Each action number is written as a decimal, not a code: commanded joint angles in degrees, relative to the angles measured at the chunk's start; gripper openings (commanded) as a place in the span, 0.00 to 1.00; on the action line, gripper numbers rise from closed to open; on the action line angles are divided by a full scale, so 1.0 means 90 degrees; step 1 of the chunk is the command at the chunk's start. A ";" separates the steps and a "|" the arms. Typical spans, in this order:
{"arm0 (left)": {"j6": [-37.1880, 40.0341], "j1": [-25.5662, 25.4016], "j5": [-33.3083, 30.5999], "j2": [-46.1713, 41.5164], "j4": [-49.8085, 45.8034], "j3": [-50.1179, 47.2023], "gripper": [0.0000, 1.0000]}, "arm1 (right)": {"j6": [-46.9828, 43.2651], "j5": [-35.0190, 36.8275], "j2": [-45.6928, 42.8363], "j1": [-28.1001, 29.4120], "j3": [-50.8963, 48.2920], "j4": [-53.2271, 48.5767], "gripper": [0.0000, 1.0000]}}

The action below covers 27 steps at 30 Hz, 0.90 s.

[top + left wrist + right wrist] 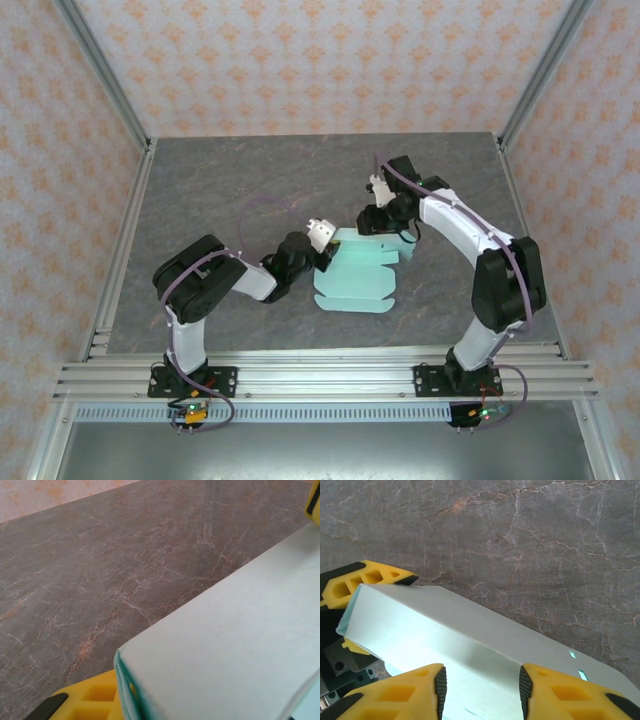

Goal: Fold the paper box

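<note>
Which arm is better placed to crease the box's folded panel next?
Probably the right. The left fingers are opening around the folded end of the paper box; the right fingers stand open over it, free to press.

Mint-blue paper box, grey red-veined table, peach-patterned walls.

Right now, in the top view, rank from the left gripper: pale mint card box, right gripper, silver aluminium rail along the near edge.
1. Pale mint card box, touching it, to its right.
2. Right gripper, at the box's far edge.
3. Silver aluminium rail, at the near edge.
</note>
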 commanded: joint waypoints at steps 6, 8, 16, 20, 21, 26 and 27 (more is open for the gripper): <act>0.0412 0.0026 0.0574 -0.0108 -0.0284 -0.0015 0.24 | -0.0123 0.0087 -0.0011 0.0419 0.0106 -0.0613 0.44; 0.0440 0.0020 0.0533 -0.0125 -0.0294 -0.0043 0.24 | -0.0099 0.0148 -0.0220 0.0405 0.0212 -0.0606 0.45; 0.0490 0.0020 0.0717 -0.0229 -0.0188 -0.0119 0.24 | -0.0582 0.0362 -0.0131 0.0276 0.0701 -0.0507 0.51; 0.0529 0.0020 0.0747 -0.0265 -0.0173 -0.0156 0.24 | -0.0841 0.0204 0.0309 0.0322 0.0660 -0.0439 0.57; 0.0529 0.0020 0.0745 -0.0264 -0.0144 -0.0170 0.24 | -0.0880 0.0089 0.0380 0.0334 0.0598 -0.0370 0.57; 0.0411 0.0021 0.0437 -0.0250 -0.0003 -0.0234 0.26 | -0.0855 -0.0093 0.0581 0.0345 0.0378 -0.0305 0.54; 0.0353 0.0021 0.0306 -0.0233 0.0106 -0.0279 0.27 | -0.0805 -0.0043 0.0594 0.0355 0.0360 -0.0335 0.53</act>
